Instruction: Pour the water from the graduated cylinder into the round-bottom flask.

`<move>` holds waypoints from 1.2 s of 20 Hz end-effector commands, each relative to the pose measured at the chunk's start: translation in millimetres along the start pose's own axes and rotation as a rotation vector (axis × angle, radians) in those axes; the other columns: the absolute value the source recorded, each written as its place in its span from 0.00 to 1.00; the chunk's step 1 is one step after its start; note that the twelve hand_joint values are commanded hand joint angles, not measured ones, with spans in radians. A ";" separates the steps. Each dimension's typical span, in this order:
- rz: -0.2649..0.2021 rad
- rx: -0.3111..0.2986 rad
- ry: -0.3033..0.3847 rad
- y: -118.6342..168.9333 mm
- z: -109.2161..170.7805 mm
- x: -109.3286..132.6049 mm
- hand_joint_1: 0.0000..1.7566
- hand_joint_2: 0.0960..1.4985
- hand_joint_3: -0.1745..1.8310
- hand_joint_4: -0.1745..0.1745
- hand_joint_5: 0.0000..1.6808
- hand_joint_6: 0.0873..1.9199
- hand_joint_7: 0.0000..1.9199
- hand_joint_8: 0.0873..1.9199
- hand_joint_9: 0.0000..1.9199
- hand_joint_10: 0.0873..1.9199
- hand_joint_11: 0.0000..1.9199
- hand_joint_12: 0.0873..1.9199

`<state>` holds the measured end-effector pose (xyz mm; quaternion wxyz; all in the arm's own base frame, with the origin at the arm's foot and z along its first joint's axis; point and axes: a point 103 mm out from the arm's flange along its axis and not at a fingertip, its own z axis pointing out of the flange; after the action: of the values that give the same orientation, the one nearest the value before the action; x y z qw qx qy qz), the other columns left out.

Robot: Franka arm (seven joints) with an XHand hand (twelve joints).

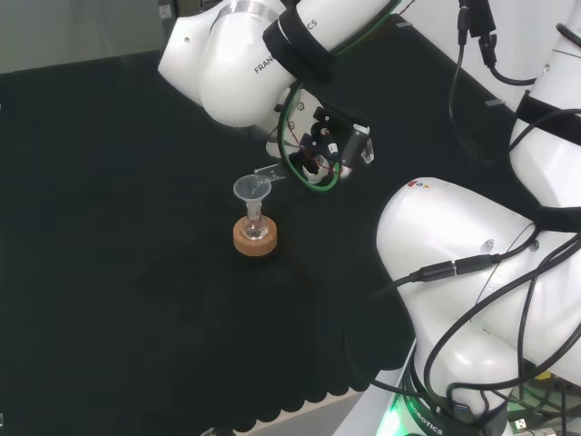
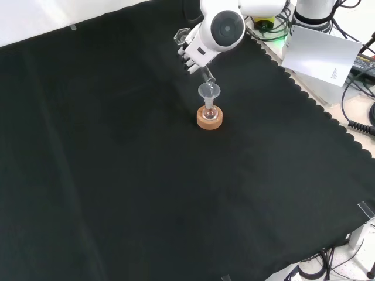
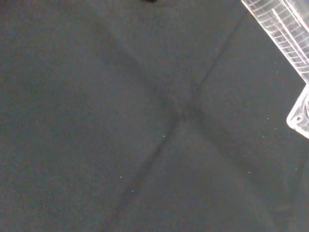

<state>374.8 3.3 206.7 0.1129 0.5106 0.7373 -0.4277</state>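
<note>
Clear graduated cylinder lies tilted in the hand, whose fingers curl round it; its long axis slopes down, mouth over the funnel in the round-bottom flask on a cork stand mid-table.

On the counter stands one flask, seated in one cork ring, with one funnel in its neck. One cylinder is tilted over the funnel, held by the one hand.
</note>
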 end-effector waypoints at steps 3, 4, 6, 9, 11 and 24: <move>0.023 -0.004 -0.028 -1.7 -2.9 -1.2 0.65 0.71 0.15 0.00 0.56 0.55 0.64 0.14 0.73 0.00 0.62 0.36; 0.026 -0.004 -0.031 -1.9 -3.0 -1.4 0.65 0.71 0.15 0.00 0.56 0.55 0.64 0.14 0.73 0.00 0.62 0.36; 0.024 -0.011 -0.038 -2.1 -2.7 -2.1 0.65 0.70 0.15 0.00 0.56 0.55 0.64 0.14 0.73 0.00 0.62 0.36; 0.024 -0.012 -0.040 -2.2 -2.4 -2.5 0.65 0.70 0.15 0.00 0.56 0.55 0.64 0.14 0.73 0.00 0.62 0.36; 0.025 -0.011 -0.045 -2.2 -3.4 -1.6 0.65 0.70 0.15 0.00 0.56 0.55 0.64 0.14 0.73 0.00 0.62 0.36; 0.020 -0.009 -0.057 0.0 -5.8 1.6 0.65 0.70 0.16 0.00 0.55 0.56 0.63 0.14 0.73 0.00 0.62 0.36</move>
<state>375.1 12.7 208.8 0.1416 0.5036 0.7298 -0.4402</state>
